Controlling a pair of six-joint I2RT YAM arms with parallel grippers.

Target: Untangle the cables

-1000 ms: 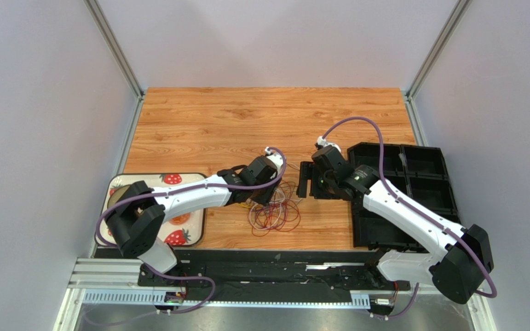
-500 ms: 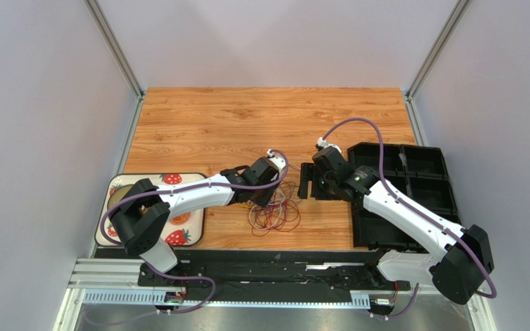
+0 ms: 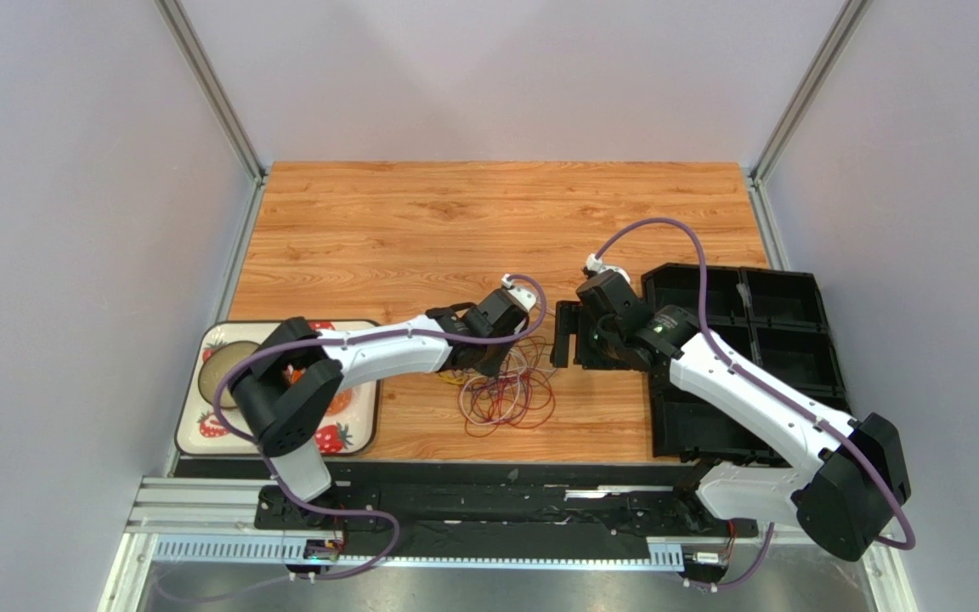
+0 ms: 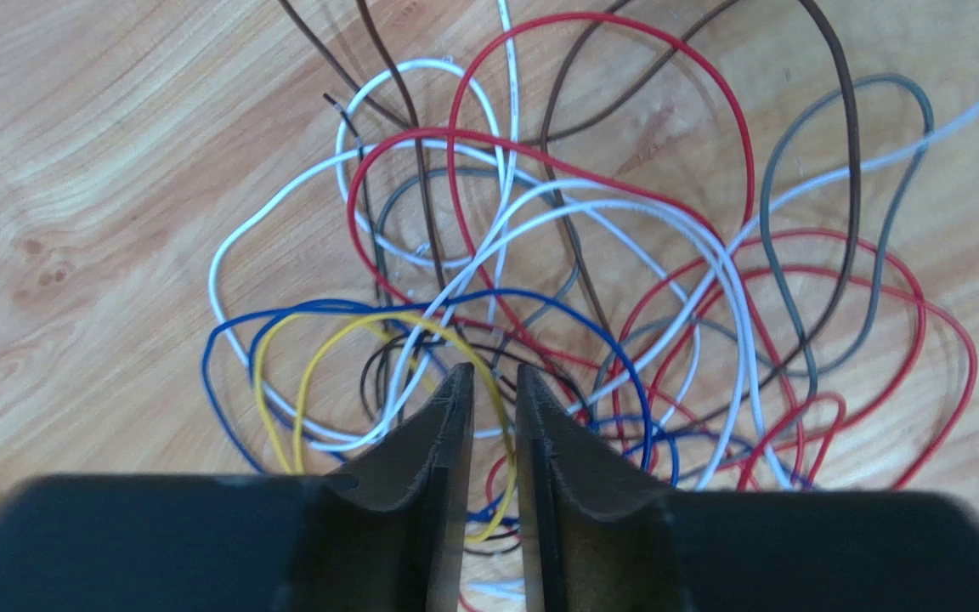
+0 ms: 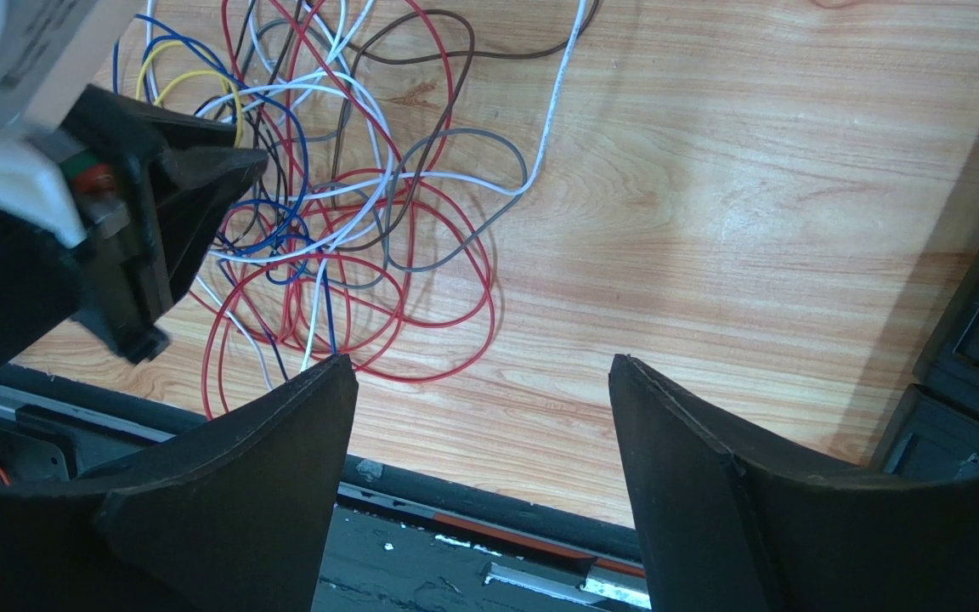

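The cables [image 3: 509, 393] lie as a tangle of red, white, blue, yellow, grey and brown loops on the wooden table, between the two arms. They fill the left wrist view [image 4: 559, 255] and the upper left of the right wrist view [image 5: 354, 204]. My left gripper [image 3: 490, 365] hangs over the tangle's left part. Its jaws [image 4: 495, 376] stand a narrow gap apart, with a yellow cable [image 4: 329, 334] crossing that gap. My right gripper [image 3: 565, 334] is wide open and empty [image 5: 482, 370], just right of the tangle. The left gripper also shows in the right wrist view [image 5: 201, 191].
A black compartment tray [image 3: 763, 344] stands at the right, under the right arm. A strawberry-print tray [image 3: 201, 440] holding a round dish [image 3: 222, 370] sits at the left front. The table's front rail [image 5: 495, 510] runs close below the tangle.
The left arm has swung a little to the right, bringing its gripper further over the tangle. The right arm and the cables have not visibly moved.
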